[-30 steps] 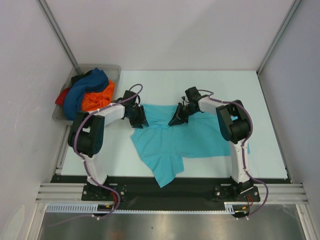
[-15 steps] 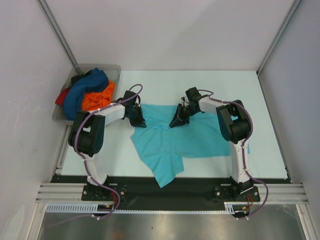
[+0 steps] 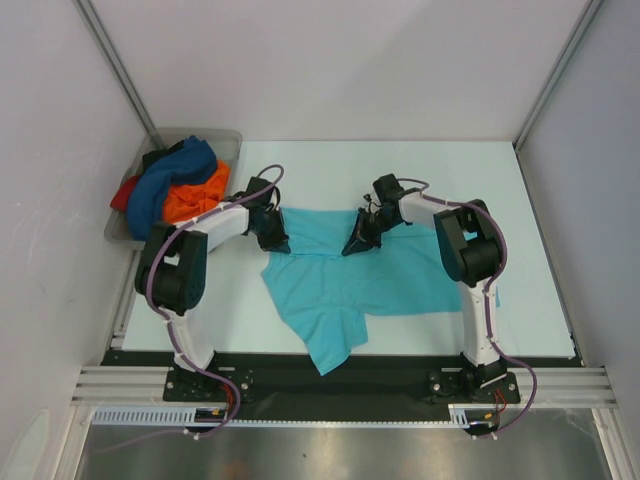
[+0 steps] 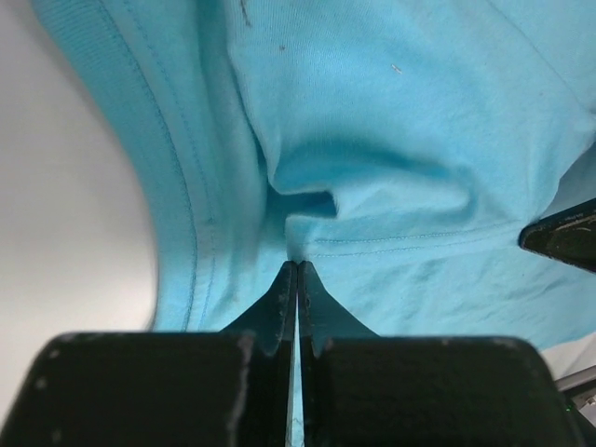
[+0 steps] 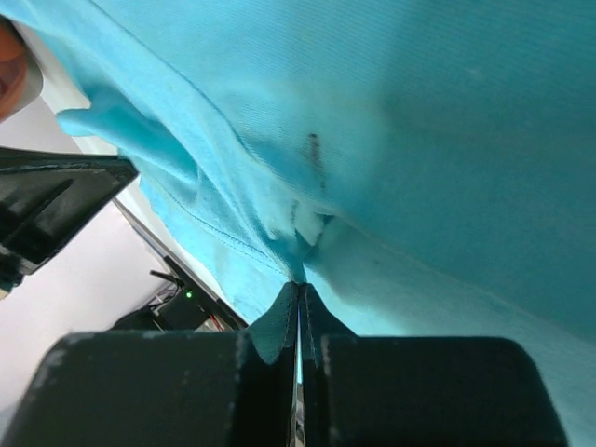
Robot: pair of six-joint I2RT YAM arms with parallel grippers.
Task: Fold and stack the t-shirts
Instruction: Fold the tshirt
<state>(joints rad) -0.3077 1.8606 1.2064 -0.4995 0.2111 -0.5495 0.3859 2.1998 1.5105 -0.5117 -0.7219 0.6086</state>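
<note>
The turquoise t-shirt (image 3: pixel 350 285) is laid out rumpled across the middle of the white surface (image 3: pixel 530 200), with one corner reaching the near edge. A folded-over edge in front of its far edge is pinched in two spots. The left tool (image 3: pixel 277 242) is clamped tight on a fold by the hem at the left corner, and the right tool (image 3: pixel 352 243) is clamped on a bunched bit nearer the middle. Further back on the left, a dark blue t-shirt (image 3: pixel 165 185), an orange t-shirt (image 3: pixel 195 198) and a red t-shirt (image 3: pixel 124 192) are heaped in the grey tray (image 3: pixel 225 140).
</note>
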